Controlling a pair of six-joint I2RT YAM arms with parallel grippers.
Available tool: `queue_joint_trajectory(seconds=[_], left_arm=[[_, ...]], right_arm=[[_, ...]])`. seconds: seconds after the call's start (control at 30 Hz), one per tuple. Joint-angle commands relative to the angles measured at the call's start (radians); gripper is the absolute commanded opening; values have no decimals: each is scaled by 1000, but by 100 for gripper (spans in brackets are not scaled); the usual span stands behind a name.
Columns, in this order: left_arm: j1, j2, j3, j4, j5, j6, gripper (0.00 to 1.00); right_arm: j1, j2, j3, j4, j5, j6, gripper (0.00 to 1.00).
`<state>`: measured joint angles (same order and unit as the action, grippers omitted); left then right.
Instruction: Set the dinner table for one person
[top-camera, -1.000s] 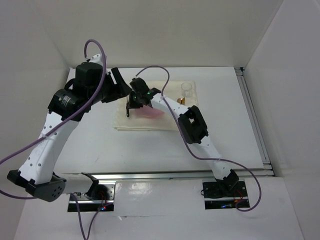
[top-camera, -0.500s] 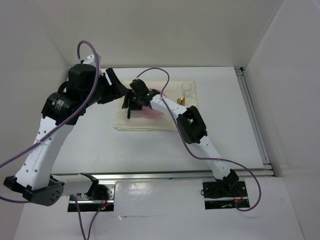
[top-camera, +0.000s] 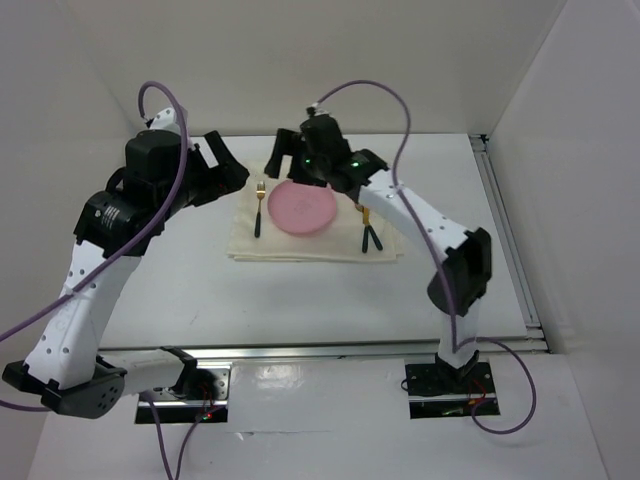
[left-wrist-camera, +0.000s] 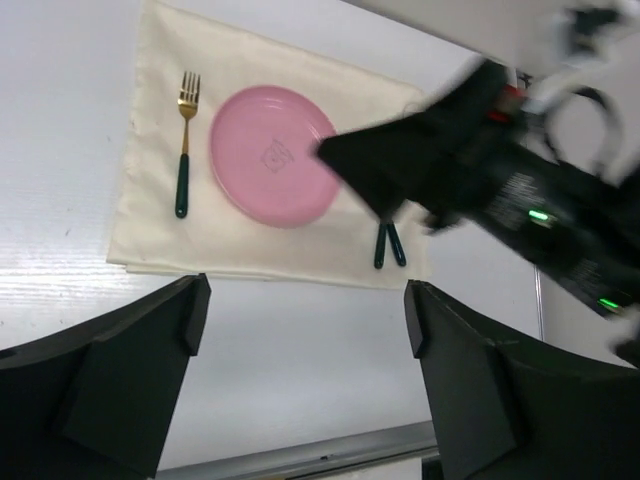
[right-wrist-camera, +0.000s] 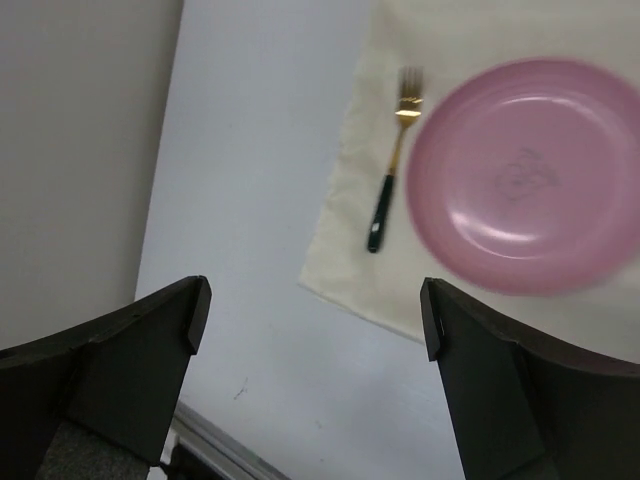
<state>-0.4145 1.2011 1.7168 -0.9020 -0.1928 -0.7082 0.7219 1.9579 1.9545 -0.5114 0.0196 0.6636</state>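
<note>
On the white dinner table (top-camera: 170, 290) lies a cream cloth (top-camera: 320, 245) with a round pink plate (top-camera: 301, 208) on it. A gold fork with a dark handle (top-camera: 259, 210) lies left of the plate. Two dark-handled utensils (top-camera: 370, 235) lie to its right. My left gripper (top-camera: 228, 160) hangs open in the air left of the cloth, holding nothing. My right gripper (top-camera: 284, 160) is open and empty above the cloth's far edge. The left wrist view shows the plate (left-wrist-camera: 275, 155), the fork (left-wrist-camera: 183, 150) and my left gripper (left-wrist-camera: 305, 320). In the right wrist view are the plate (right-wrist-camera: 525, 190), the fork (right-wrist-camera: 392, 180) and my right gripper (right-wrist-camera: 315, 315).
Metal rails run along the table's near edge (top-camera: 330, 350) and right edge (top-camera: 510, 240). White walls close in the back and both sides. My right arm (left-wrist-camera: 500, 170) crosses above the cloth's right part in the left wrist view.
The right gripper has opened, lifted away from the fork and swung to the far side. The left arm has drawn back to the left and opened wider. Plate, fork and utensils now show.
</note>
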Motion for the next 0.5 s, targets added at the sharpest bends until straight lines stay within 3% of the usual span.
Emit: queue_joint_trajectory(seconds=[0.0, 0.2, 0.47], left_arm=[[19, -2, 11, 69, -76, 19, 100], [28, -35, -91, 138, -160, 55, 100], [37, -109, -347, 239, -310, 55, 100]], right_arm=[[-113, -178, -128, -250, 294, -9, 99], [-335, -450, -403, -455, 486, 42, 99], [-420, -870, -882, -426, 448, 76, 99]])
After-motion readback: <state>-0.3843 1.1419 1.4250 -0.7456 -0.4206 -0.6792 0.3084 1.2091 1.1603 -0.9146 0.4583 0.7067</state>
